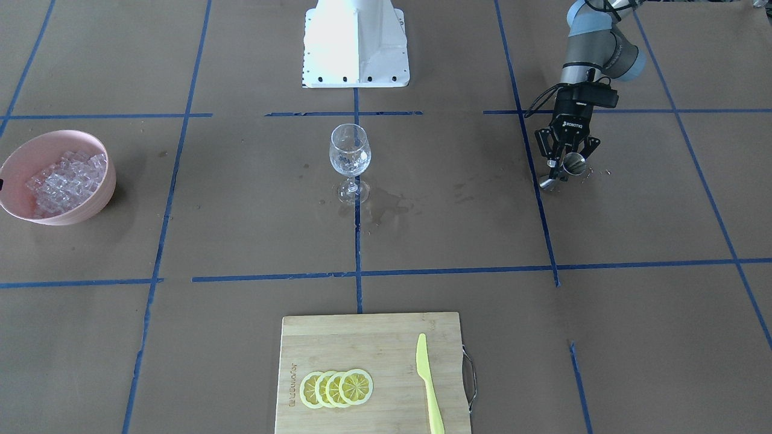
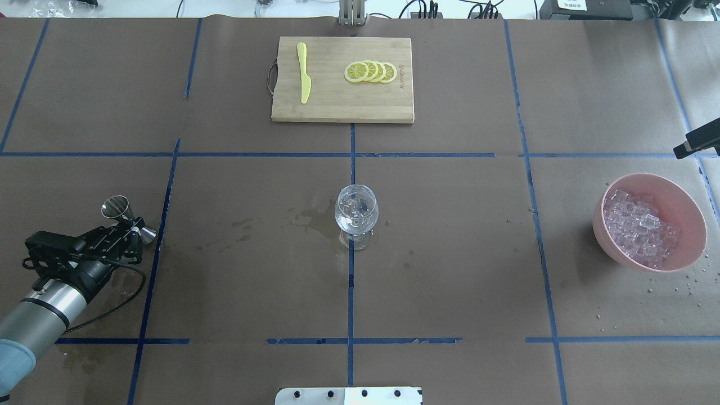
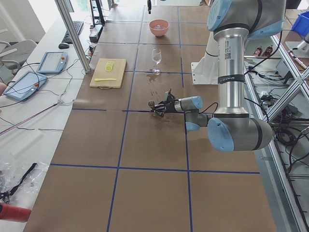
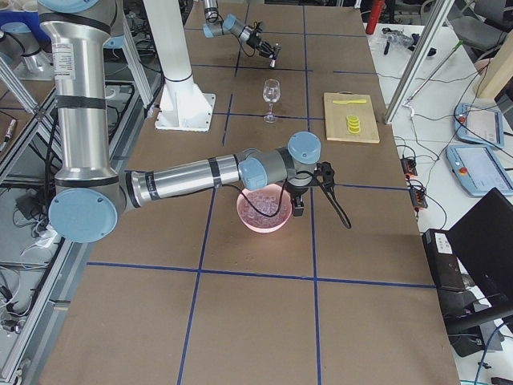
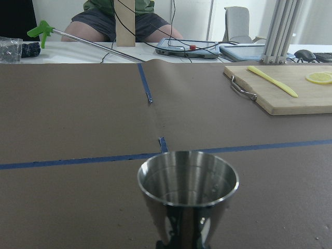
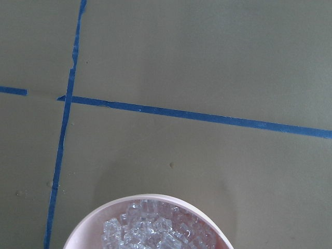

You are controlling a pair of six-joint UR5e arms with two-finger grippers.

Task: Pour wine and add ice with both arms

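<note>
One metal cup (image 1: 572,161) is pinched at its waist in the left hand (image 1: 567,166), well apart from the wine glass (image 1: 350,158).

Overhead: ice (image 2: 638,228) lies in the pink bowl (image 2: 683,194), and wet stains (image 2: 315,216) mark the desk (image 2: 450,253) beside the glass.

Right side view: the right hand (image 4: 298,207) hovers over the bowl. It is spread open.

Risks: the cup may spill if tipped short of the glass, and dropped cubes may topple the glass.

Clear ice (image 2: 638,233) heaps in the pink bowl (image 2: 685,207) beneath the right arm (image 4: 184,176); the left tool (image 2: 135,225) grips a steel jigger (image 2: 116,208).
</note>
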